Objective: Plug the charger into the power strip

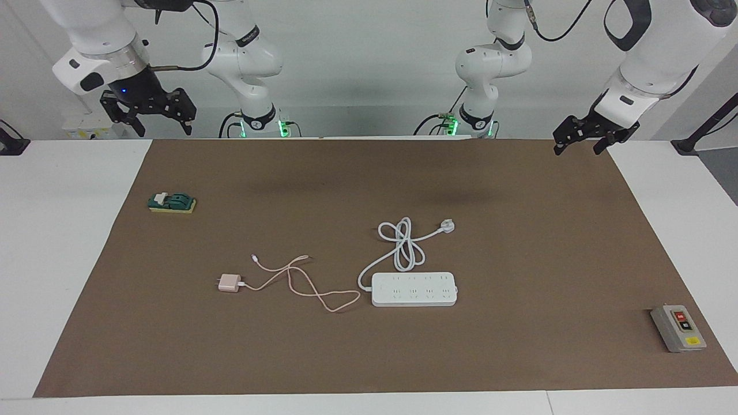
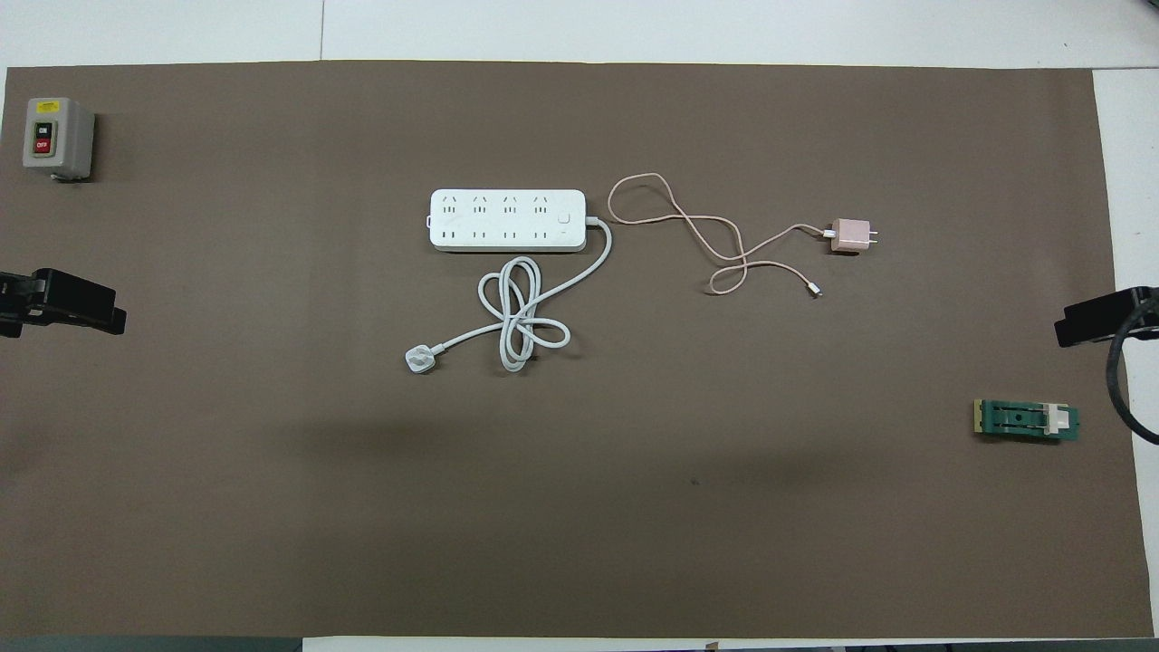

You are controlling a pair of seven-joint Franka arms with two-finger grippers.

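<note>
The power strip (image 1: 414,289) (image 2: 507,220) lies flat mid-mat, sockets up. Its thick white cord coils nearer to the robots and ends in a white three-pin plug (image 1: 448,226) (image 2: 419,359). The charger (image 1: 229,283) (image 2: 851,235), a small pink cube, lies beside the strip toward the right arm's end, prongs pointing away from it. Its thin pink cable (image 1: 300,282) (image 2: 715,235) loops between the two. My right gripper (image 1: 163,129) (image 2: 1064,333) hangs open and empty over the mat's edge at its own end. My left gripper (image 1: 578,151) (image 2: 113,317) hangs open and empty over the mat's edge at its end.
A grey box with red and black buttons and a yellow label (image 1: 678,328) (image 2: 56,138) sits at the left arm's end, farther from the robots than the strip. A small green and yellow block (image 1: 172,203) (image 2: 1026,421) lies at the right arm's end. A brown mat (image 1: 519,346) covers the table.
</note>
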